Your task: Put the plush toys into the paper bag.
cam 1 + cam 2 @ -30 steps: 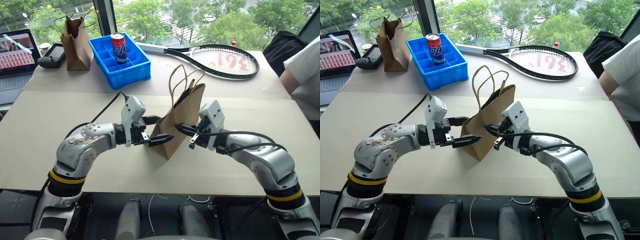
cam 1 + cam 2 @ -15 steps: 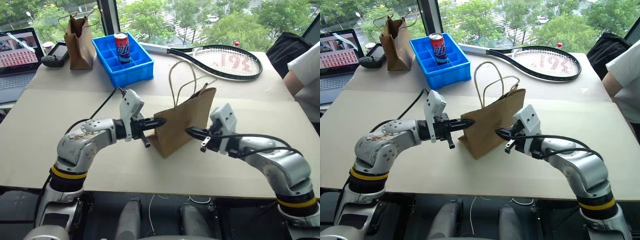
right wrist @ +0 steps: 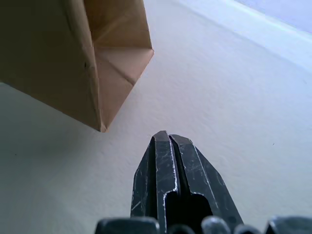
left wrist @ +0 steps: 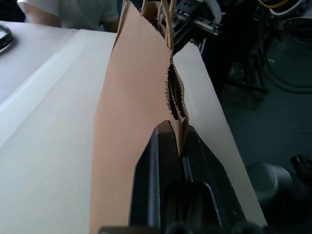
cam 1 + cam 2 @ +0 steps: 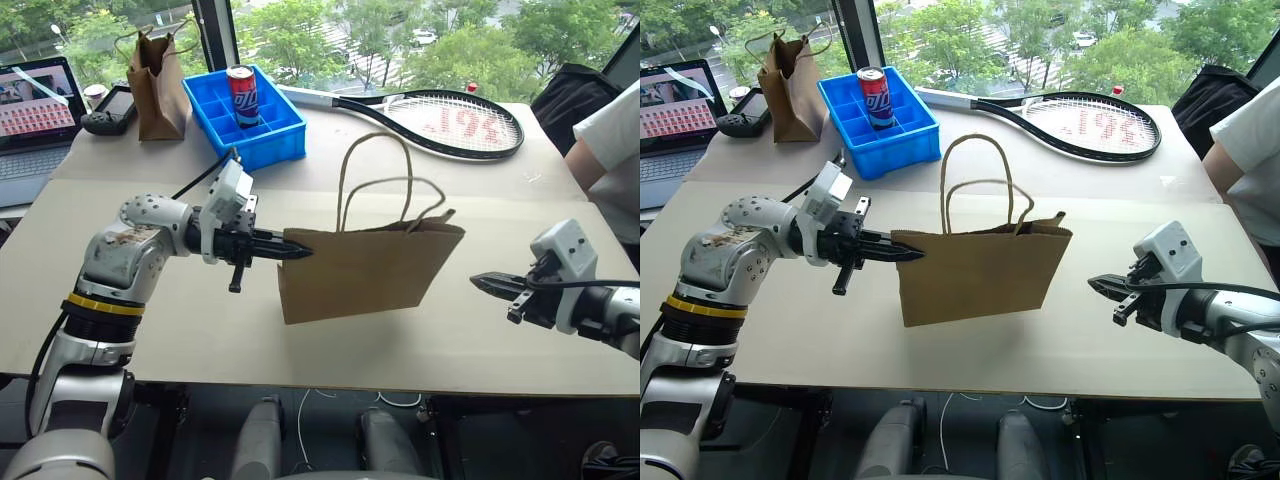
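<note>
Left gripper [image 5: 296, 250], clenched on the upper corner of the paper bag [image 5: 365, 272] at table [image 5: 60, 260] centre; right gripper [image 5: 489, 285], clenched empty, at the bag's three o'clock. Risk: a one-corner pinch may tear or tip the flattened bag.

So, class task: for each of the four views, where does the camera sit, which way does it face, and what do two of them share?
Left eye: on the head, looking forward and down at the table; both arms show.
Right eye: beside it, facing the same way; same scene.
Left wrist: looks along the left gripper, shut on the paper bag edge.
Right wrist: looks along the right gripper, fingers shut, toward the bag's bottom corner.
Shared: all four show the bag.
</note>
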You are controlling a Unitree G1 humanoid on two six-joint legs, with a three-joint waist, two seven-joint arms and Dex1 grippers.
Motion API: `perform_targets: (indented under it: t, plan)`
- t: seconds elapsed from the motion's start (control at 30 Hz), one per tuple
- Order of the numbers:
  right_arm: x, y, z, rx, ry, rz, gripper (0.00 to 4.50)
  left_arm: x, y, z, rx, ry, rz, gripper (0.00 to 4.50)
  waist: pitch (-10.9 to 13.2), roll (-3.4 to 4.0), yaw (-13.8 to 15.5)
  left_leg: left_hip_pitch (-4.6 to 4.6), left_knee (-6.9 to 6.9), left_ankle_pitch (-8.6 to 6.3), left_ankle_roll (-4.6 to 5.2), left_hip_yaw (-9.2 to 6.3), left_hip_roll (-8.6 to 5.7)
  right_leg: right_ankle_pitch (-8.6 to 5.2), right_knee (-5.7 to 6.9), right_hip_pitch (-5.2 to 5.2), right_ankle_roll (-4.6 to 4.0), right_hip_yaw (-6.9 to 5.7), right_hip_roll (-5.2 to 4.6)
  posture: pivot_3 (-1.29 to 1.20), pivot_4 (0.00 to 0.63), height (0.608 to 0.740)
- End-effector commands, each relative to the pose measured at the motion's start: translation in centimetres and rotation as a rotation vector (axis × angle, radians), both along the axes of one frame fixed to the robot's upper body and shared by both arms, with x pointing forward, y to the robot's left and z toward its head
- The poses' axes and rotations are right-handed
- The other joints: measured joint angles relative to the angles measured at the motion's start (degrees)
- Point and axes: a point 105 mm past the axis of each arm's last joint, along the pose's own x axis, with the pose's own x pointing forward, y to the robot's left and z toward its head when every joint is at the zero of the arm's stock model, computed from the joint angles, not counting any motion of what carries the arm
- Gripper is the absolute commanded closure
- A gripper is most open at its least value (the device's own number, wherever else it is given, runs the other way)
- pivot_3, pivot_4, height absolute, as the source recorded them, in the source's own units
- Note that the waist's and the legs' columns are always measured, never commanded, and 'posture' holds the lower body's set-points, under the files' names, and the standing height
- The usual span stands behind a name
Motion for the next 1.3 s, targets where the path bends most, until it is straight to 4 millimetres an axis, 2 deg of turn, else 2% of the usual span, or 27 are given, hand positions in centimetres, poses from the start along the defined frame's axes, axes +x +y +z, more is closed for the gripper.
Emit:
perform_targets:
  t: [0.03, 0.13, 0.2, 0.23, 0.27, 0.33, 0.53, 0.6, 0.67, 0.77, 0.83, 0.9, 1.07, 1.3]
  plan:
    - [-0.1, 0.1, 1.4, -0.015, -0.059, 0.010, 4.50, 0.1, 0.3, 0.4, 0.015, -0.079, -0.044, 4.44, 0.00, 0.00, 0.00, 0.00, 0.00, 0.00, 0.00, 0.00, 0.00, 0.00, 0.00, 0.01, 0.02, 0.00, 0.00, 0.00, 0.150, 0.731]
    - [-0.1, 0.1, 1.5, -0.019, -0.062, 0.010, 4.50, 0.9, 0.6, -0.5, 0.042, -0.130, -0.017, 4.44, 0.00, 0.00, 0.02, 0.01, 0.01, 0.00, 0.00, -0.01, 0.00, 0.01, 0.01, 0.02, 0.04, 0.00, 0.00, 0.00, 0.150, 0.731]
    - [0.0, 0.1, 1.7, -0.021, -0.064, 0.010, 4.50, 1.0, 1.0, -1.4, 0.068, -0.081, -0.023, 4.44, 0.00, 0.00, 0.01, 0.00, 0.02, 0.00, 0.01, -0.02, 0.00, 0.02, 0.01, 0.02, 0.05, -0.01, 0.00, 0.00, 0.150, 0.731]
    - [0.0, 0.1, 1.7, -0.021, -0.064, 0.011, 4.50, 0.9, 1.3, -1.9, 0.089, -0.061, -0.030, 3.91, 0.00, 0.00, -0.04, 0.00, 0.02, 0.00, 0.01, -0.02, 0.00, 0.02, 0.02, 0.01, 0.06, -0.01, 0.01, 0.00, 0.150, 0.731]
    - [0.1, 0.1, 1.7, -0.020, -0.063, 0.012, 4.50, 0.8, 1.6, -2.3, 0.105, -0.048, -0.033, 3.69, 0.00, 0.00, -0.07, 0.00, 0.02, 0.00, 0.01, 0.00, 0.00, 0.04, 0.02, 0.02, 0.10, -0.01, 0.00, 0.00, 0.150, 0.731]
    - [0.0, 0.0, 1.7, -0.017, -0.059, 0.016, 4.50, 0.7, 1.8, -2.5, 0.117, -0.035, -0.030, 2.94, 0.00, 0.00, -0.15, 0.01, 0.01, 0.00, 0.01, -0.01, 0.00, 0.05, 0.02, 0.01, 0.11, -0.01, 0.01, 0.00, 0.150, 0.731]
    - [-0.3, 0.1, 1.3, -0.012, -0.043, 0.054, 4.50, 0.6, 3.3, -1.0, 0.070, -0.004, 0.058, 0.75, 0.00, 0.00, -0.28, 0.00, 0.01, 0.00, 0.01, -0.02, 0.01, 0.06, 0.02, 0.01, 0.14, -0.01, 0.00, 0.00, 0.150, 0.731]
    - [-0.7, 0.3, 1.0, 0.001, -0.042, 0.084, 4.50, 0.4, 4.4, -0.2, 0.032, 0.013, 0.126, 0.05, 0.00, 0.00, -0.46, 0.01, 0.01, 0.00, 0.01, -0.03, 0.01, 0.09, 0.05, 0.02, 0.25, -0.02, 0.01, 0.00, 0.150, 0.731]
    - [-1.4, 0.4, 0.7, 0.036, -0.045, 0.115, 4.50, 0.2, 6.0, 0.5, -0.011, 0.036, 0.231, 0.05, 0.00, 0.00, -0.65, 0.03, -0.01, 0.00, 0.01, -0.04, 0.03, 0.07, 0.06, 0.02, 0.29, -0.03, 0.01, 0.00, 0.150, 0.731]
    - [-2.0, 0.7, 0.4, 0.078, -0.050, 0.158, 4.50, 0.1, 8.5, 0.5, -0.042, 0.060, 0.402, 0.05, 0.00, 0.01, -0.98, 0.07, -0.03, 0.00, 0.01, -0.05, 0.04, 0.06, 0.11, 0.02, 0.37, -0.03, 0.01, 0.00, 0.150, 0.731]
    - [-2.1, 0.9, 0.8, 0.118, -0.074, 0.176, 4.50, 0.4, 9.9, -0.2, -0.017, 0.009, 0.531, 0.05, 0.00, 0.01, -0.99, 0.16, -0.04, 0.00, 0.01, -0.04, 0.04, -0.03, 0.13, 0.06, 0.47, -0.03, 0.00, 0.00, 0.150, 0.731]
    - [-2.2, 1.1, 1.2, 0.143, -0.107, 0.200, 4.50, -0.2, 11.1, -2.1, 0.050, 0.016, 0.625, 0.05, 0.00, 0.00, -0.88, 0.26, -0.04, -0.01, -0.01, -0.04, 0.05, -0.27, 0.12, 0.13, 0.33, -0.03, 0.00, 0.00, 0.150, 0.731]
    - [-2.1, 1.0, 1.7, 0.147, -0.163, 0.222, 4.50, -1.7, 11.8, -5.0, 0.116, -0.001, 0.762, 0.05, 0.00, -0.01, -0.55, 0.33, -0.09, -0.22, -0.34, 0.11, 0.12, -0.11, 0.05, 0.12, 0.06, -0.01, -0.05, 0.00, 0.150, 0.731]
    - [-1.6, 0.4, 1.3, 0.155, -0.201, 0.192, 4.50, -2.5, 11.3, -6.4, 0.075, -0.036, 0.847, 0.05, -0.02, -0.01, 0.09, 0.32, -0.09, -0.30, -0.48, 0.29, 0.11, -0.06, -0.02, 0.11, -0.04, -0.01, -0.16, 0.00, 0.150, 0.731]
